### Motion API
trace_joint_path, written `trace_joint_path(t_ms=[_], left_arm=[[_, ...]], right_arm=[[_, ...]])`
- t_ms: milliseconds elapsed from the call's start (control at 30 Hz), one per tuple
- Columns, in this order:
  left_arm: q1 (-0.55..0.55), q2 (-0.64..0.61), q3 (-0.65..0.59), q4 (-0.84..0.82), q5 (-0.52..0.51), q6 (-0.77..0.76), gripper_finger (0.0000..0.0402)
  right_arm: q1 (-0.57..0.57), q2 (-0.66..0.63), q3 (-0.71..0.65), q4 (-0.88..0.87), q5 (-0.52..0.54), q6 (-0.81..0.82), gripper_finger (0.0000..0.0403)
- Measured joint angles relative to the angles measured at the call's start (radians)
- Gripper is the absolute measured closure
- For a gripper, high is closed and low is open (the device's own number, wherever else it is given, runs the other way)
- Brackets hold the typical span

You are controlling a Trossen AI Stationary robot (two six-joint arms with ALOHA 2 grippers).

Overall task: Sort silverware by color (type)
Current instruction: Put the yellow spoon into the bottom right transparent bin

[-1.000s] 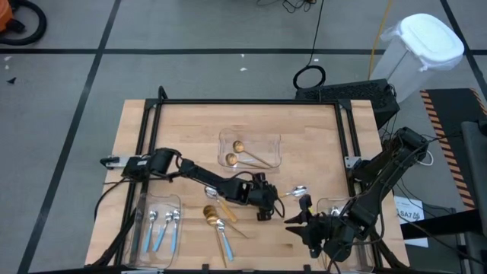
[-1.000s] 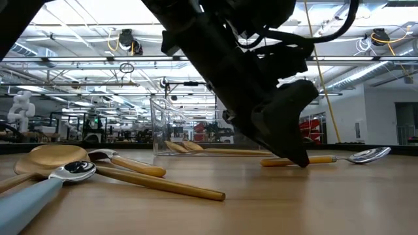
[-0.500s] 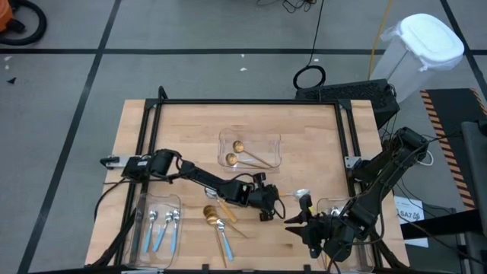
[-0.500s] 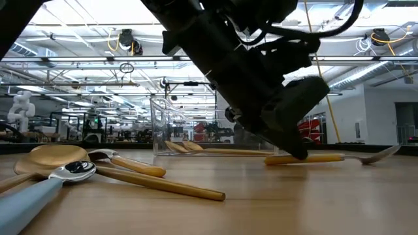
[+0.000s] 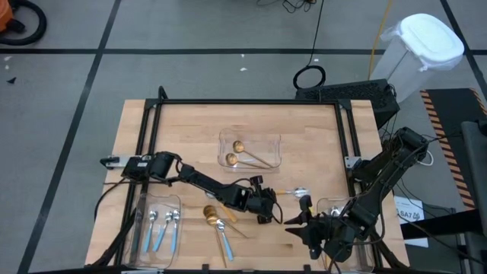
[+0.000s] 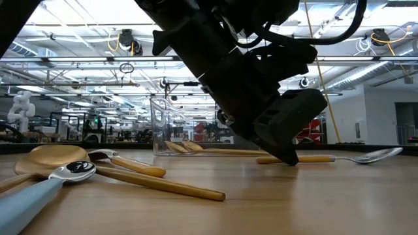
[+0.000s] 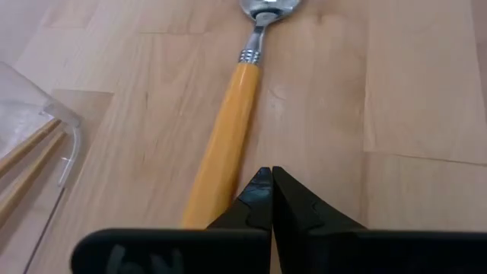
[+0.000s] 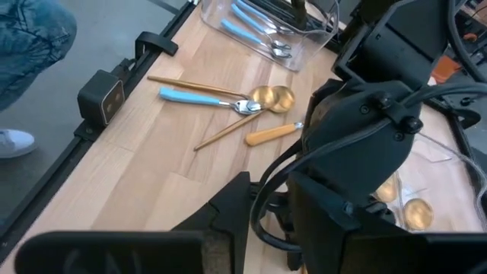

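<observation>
An orange-handled spoon [image 7: 236,114] lies flat on the wooden table, its silver bowl pointing away from my left gripper [image 7: 271,179]. That gripper is shut with nothing between its fingers and stands at the handle's free end, right of the table's middle [image 5: 266,207]. Left of it lie two gold spoons [image 5: 209,212], a blue-handled spoon [image 5: 222,237] and another orange-handled one [image 5: 222,200]. My right gripper [image 5: 298,217] waits open near the front right. My left gripper comes down slanting from above with its fingertips closed on each other. The orange handle's free end [image 7: 217,190] runs past the outer side of one finger [image 7: 255,194], not between the two. The spoon lies on the table [image 6: 326,158].
A clear tray [image 5: 160,224] at the front left holds three blue-handled spoons. A clear tray [image 5: 268,144] in the middle holds two gold spoons. A third clear tray [image 5: 335,207] lies under my right arm. A black frame borders the table, and a person's leg and shoe [image 8: 30,46] show beyond its edge.
My left gripper has shut without taking the spoon between its fingers and has drifted a little toward the table's left and near edge. The orange-handled spoon's bowl tipped up for a moment and came down again; the spoon has slid slightly along the table.
</observation>
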Motion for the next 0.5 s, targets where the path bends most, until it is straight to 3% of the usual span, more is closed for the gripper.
trace_joint_path(t_ms=[300,500], left_arm=[[-0.003,-0.007,0.027,-0.019,0.006,0.027,0.0391],[-0.001,-0.006,0.069,-0.039,0.026,0.096,0.0316]], right_arm=[[0.006,-0.010,0.000,-0.011,-0.004,0.024,0.0314],[0.063,-0.082,0.000,-0.017,0.000,0.049,0.0314]])
